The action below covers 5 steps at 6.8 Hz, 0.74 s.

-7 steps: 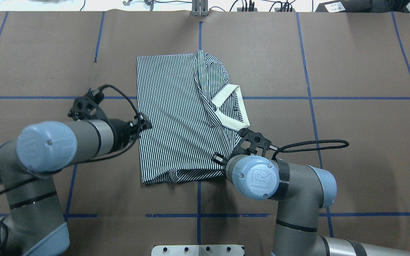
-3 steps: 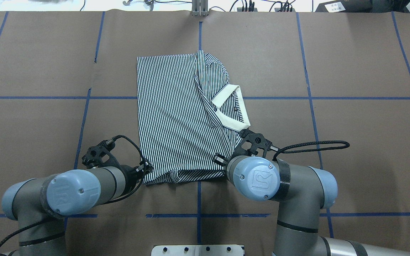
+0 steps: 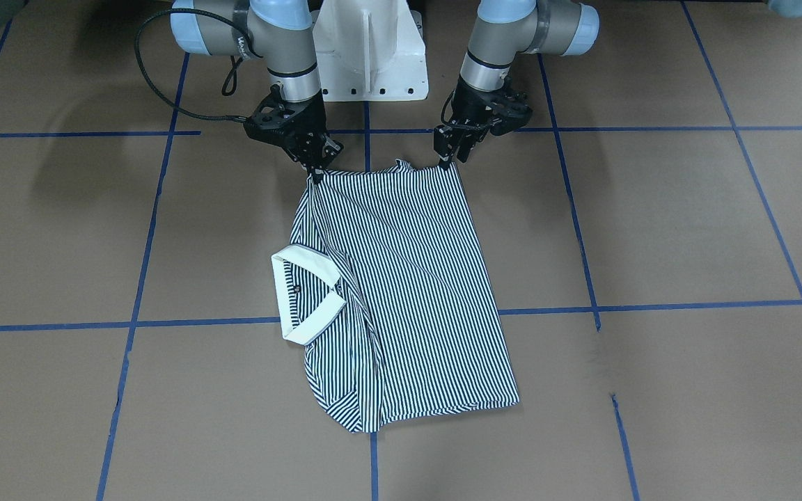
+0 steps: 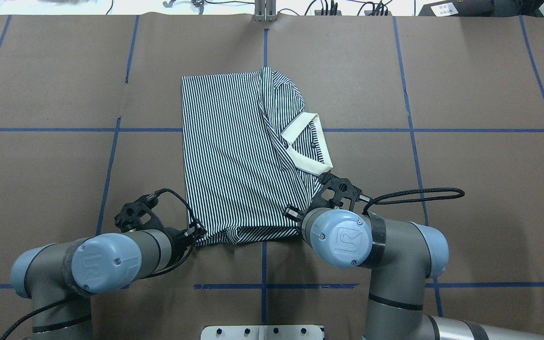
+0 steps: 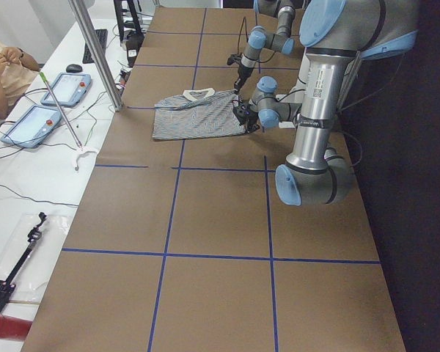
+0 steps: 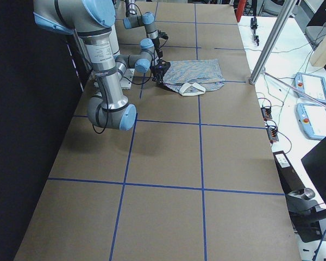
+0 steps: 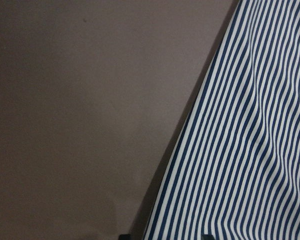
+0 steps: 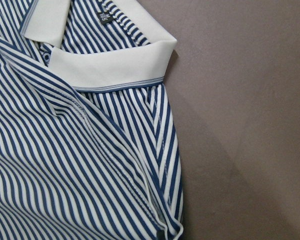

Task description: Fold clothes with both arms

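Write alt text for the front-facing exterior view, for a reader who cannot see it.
A partly folded striped polo shirt, its cream collar showing, lies on a brown table marked with blue tape lines. At the shirt's robot-side edge, the left hand and right hand each sit at a corner; the right hand grips it, the left does not yet.

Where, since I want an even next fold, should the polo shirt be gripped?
Probably at the two corners of the polo shirt nearest the robot, left pincer and right pincer coming from the robot's side: that edge lies fairly straight and flat, with the collar and its bulk beyond it.
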{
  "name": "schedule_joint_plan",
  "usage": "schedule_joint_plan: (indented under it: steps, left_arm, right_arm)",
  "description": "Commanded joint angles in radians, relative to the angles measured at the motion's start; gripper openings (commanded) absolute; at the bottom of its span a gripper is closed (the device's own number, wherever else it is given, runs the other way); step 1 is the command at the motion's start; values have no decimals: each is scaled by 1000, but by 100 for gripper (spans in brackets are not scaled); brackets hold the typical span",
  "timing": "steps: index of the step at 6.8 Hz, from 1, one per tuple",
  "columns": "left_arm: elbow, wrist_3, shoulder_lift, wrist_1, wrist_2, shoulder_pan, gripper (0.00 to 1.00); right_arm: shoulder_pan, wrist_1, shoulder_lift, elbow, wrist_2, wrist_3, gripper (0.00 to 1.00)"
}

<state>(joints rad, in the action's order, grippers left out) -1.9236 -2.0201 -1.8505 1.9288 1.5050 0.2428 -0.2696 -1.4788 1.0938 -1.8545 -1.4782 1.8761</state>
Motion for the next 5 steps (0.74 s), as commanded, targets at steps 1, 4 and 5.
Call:
schedule_joint_plan:
  steps: [1, 4, 5]
  left_arm:
    - [6, 0, 0, -2, 0, -5, 54]
    - [28, 0, -7, -2, 0, -7, 48]
    - [28, -2, -10, -2, 0, -10, 22]
  right_arm:
    - [1, 0, 1, -2, 1, 0, 0]
    - [4, 0, 3, 0, 1, 0, 0]
    - [4, 2, 3, -2, 1, 0, 0]
